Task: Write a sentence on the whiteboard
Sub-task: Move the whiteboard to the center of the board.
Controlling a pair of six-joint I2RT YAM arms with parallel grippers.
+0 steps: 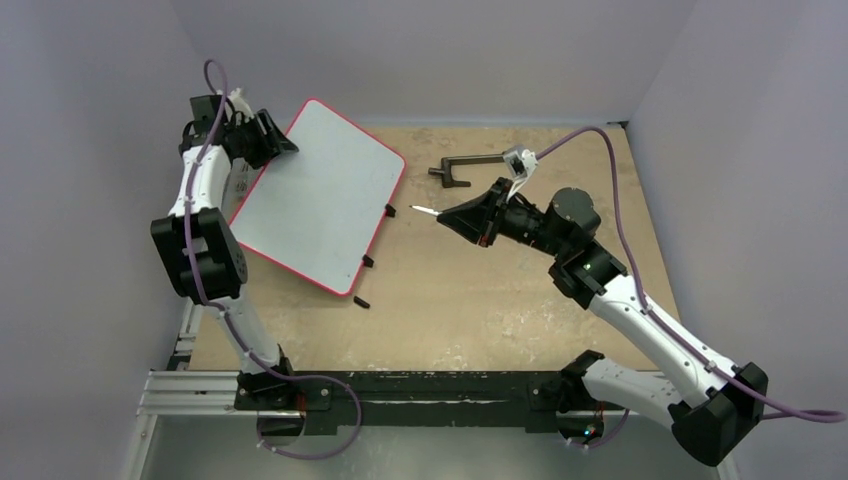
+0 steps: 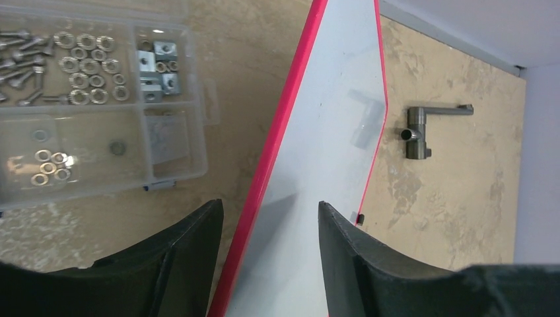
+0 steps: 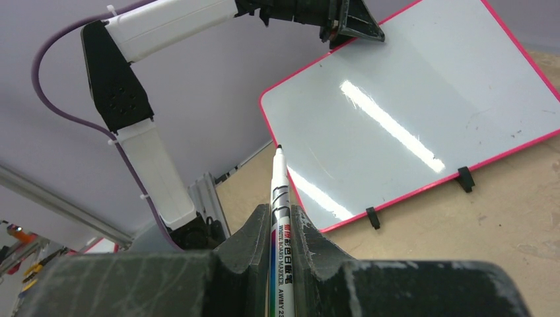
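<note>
Red-rimmed: one whiteboard (image 1: 320, 195), one marker (image 3: 279, 191).

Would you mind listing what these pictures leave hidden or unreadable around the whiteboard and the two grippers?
- Top view: whether the left gripper touches the whiteboard; a fingertip just shows in front of the board.
- Left wrist view: the parts box runs off the left and top edges.
- Right wrist view: the end of the label on the marker is cut off by the bottom edge, between the fingers of the right gripper.

Whiteboard (image 1: 320, 195) white w/ red rim; marker (image 3: 279, 191) white.
</note>
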